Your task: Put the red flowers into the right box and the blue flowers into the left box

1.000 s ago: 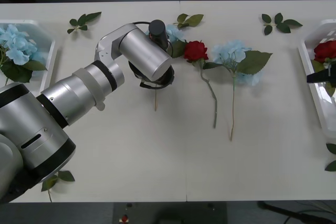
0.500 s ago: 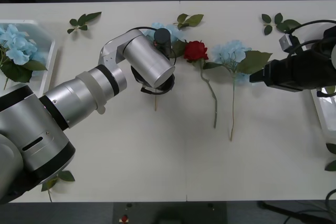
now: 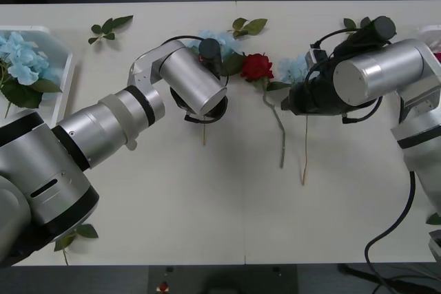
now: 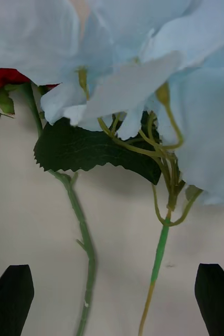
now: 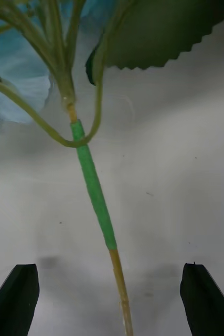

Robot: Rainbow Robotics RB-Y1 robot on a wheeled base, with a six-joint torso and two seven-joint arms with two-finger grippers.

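Looks like a robotics lab or test room, not a home. Two plain white tables (image 3: 207, 191) pushed together w/ a seam down the middle, dark floor beyond the far edge. Big silver and black robot arms reach in from both sides, w/ a black cable (image 3: 396, 218) hanging loose. Fake flowers and leaf sprigs (image 3: 109, 27) laid out like test props.

A rose (image 3: 257, 67) lies between two hydrangeas (image 3: 298, 68), apparently touching the right one; left box (image 3: 60, 84) far left.
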